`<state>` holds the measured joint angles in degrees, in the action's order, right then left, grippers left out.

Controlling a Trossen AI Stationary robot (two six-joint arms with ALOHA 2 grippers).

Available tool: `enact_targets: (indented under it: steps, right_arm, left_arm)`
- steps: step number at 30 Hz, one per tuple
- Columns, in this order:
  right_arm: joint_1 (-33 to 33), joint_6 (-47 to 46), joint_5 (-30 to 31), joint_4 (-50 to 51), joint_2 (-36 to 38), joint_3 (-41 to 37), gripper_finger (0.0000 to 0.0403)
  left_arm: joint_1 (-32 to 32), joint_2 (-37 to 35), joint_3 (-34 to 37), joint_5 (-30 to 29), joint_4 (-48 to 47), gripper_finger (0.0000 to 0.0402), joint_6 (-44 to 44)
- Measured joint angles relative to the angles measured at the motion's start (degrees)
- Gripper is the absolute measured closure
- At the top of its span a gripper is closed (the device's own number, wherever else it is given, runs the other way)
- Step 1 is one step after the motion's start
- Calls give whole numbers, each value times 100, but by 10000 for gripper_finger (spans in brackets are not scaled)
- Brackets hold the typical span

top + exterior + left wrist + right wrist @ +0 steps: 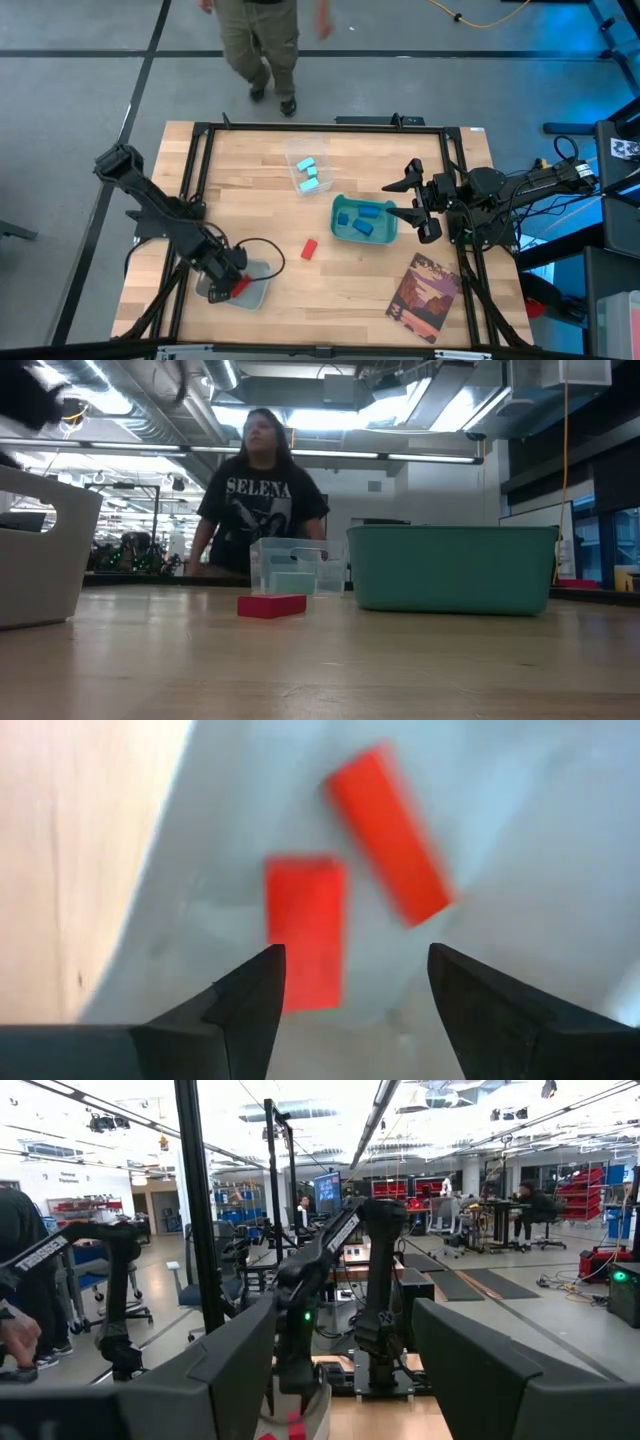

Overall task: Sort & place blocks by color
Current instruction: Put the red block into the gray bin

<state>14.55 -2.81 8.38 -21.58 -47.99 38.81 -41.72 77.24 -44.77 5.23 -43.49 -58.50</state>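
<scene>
Two red blocks (305,925) down in the grey tray (520,840), reds gathering here by colour. Lying free just beyond the left gripper (350,990), fingers spread wide, nothing pinched. One more red block (309,248) out on the table (330,290), between grey tray and teal bin (385,238). Right gripper (414,203) parked beside the bin, spread and empty.

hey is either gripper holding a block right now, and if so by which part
Nothing is held. The left gripper hangs open over two red blocks in the grey tray; the right gripper is open by the teal bin.
</scene>
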Motion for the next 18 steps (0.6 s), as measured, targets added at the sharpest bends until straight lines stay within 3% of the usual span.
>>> enact_targets:
  steps: [7,14,18]
  right_arm:
    - [0,6,1,-7,0,0,162]
    - [-2,13,5,-48,0,0,162]
    - [-1,1,191,-49,0,0,162]
  left_arm:
    - [105,-1046,-644,-939,43,168,311]
    - [367,-2042,-1180,-3548,104,168,525]
    - [876,-2157,-1159,-3857,128,168,1077]
